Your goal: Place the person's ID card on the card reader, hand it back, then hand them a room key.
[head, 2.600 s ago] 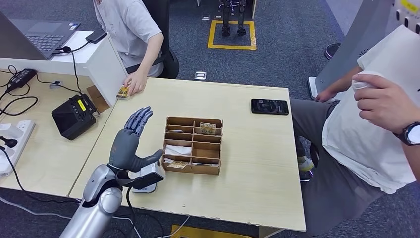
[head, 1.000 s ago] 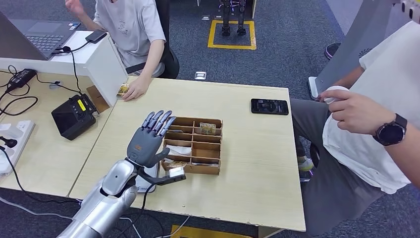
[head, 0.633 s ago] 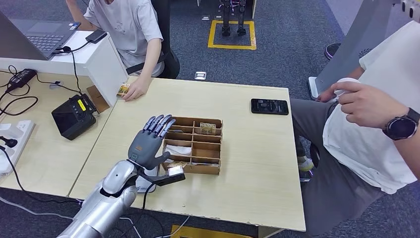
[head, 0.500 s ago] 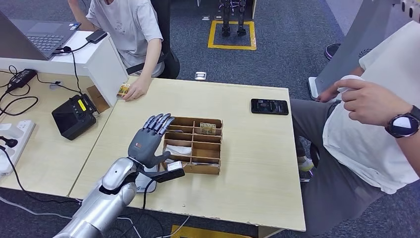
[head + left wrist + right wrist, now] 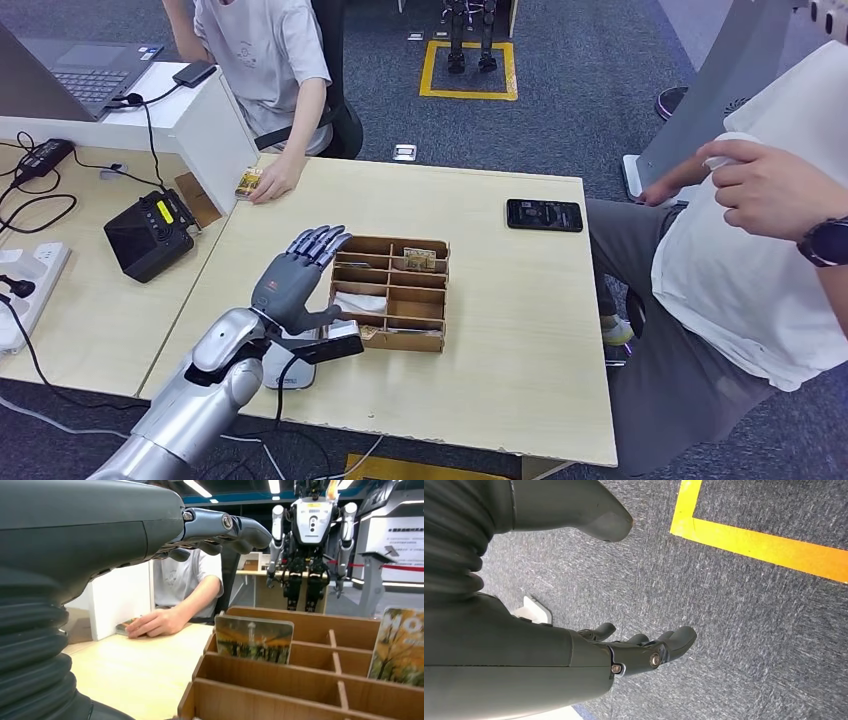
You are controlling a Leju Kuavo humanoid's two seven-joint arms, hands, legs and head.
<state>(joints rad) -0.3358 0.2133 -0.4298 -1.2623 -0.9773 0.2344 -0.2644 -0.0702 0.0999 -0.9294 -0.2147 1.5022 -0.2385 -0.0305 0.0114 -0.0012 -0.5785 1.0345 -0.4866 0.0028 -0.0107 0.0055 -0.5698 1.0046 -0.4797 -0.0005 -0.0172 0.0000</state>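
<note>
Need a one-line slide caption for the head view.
Left hand open above the table beside the wooden card organizer; seated person's hand rests on a card.

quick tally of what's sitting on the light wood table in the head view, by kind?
Wooden organizer: 1
Phone: 1
Card reader: 1, near the table's front edge, partly under the left hand
Card under the seated person's hand: 1
Total: 4, not counting the cards inside the organizer.

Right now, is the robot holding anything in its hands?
No. The left hand hovers open beside the wooden box, fingers spread. The right hand hangs over the floor, holding nothing.
</note>
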